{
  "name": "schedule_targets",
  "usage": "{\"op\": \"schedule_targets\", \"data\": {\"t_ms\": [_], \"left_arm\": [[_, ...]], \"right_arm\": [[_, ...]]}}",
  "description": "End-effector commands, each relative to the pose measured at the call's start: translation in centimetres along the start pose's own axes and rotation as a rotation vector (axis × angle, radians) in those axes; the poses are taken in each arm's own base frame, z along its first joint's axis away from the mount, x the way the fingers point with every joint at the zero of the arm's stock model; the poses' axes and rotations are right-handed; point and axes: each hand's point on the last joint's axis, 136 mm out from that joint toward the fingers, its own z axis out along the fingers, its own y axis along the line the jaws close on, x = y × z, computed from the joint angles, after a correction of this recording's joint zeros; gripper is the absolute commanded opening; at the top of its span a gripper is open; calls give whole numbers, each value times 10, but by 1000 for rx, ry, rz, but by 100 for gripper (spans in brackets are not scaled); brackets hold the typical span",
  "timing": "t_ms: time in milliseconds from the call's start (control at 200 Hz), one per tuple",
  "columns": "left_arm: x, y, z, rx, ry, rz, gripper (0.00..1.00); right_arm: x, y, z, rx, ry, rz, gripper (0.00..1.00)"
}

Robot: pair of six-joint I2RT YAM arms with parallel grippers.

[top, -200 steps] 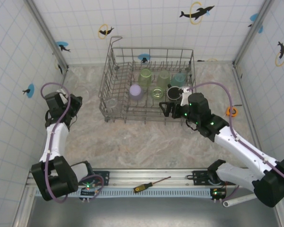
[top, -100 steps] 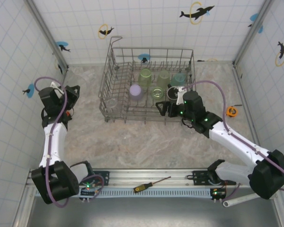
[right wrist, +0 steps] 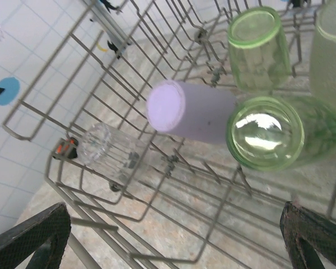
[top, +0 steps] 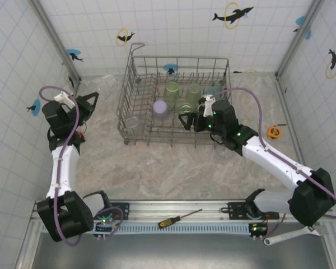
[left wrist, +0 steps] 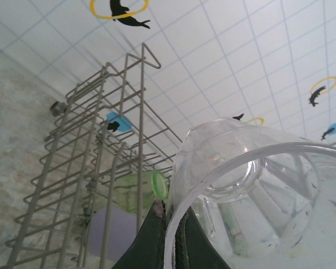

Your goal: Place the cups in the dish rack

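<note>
So left end effector [left wrist: 169, 241], pinching a clear cup [left wrist: 252, 185], has risen beside the rack [top: 179, 58]; right end effector [right wrist: 171, 241] moved over it, spread, empty. That cup's probably next.

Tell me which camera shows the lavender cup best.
The right wrist view: the lavender cup is close and whole, closed end toward the camera, beside a green cup in the dish rack. The top view shows it small from above; in the left wrist view it is a lavender patch behind rack wires.
</note>
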Motion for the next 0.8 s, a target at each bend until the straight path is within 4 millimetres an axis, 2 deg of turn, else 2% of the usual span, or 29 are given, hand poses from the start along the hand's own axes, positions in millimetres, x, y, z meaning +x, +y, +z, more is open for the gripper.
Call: {"op": "schedule_targets", "data": {"t_ms": [0,105,160,360,410,540,796], "left_arm": [[-3,-34,-5,111,5,76,0],[2,-39,-2,124,23,68,0],[8,-44,1,140,43,78,0],[30,-50,17,173,90,73,0],[38,-53,22,187,107,74,0],[59,-63,37,217,158,99,0],[80,-64,59,262,215,53,0]], "right_arm": [[-33,24,2,-92,-70,2,100],[-42,31,12,-142,-59,34,100],[-55,39,17,-180,-80,38,100],[-75,54,41,-287,-79,80,100],[-78,61,43,-353,-69,97,100],[-90,64,48,-432,-88,144,100],[-106,72,51,-580,-124,211,100]]}}
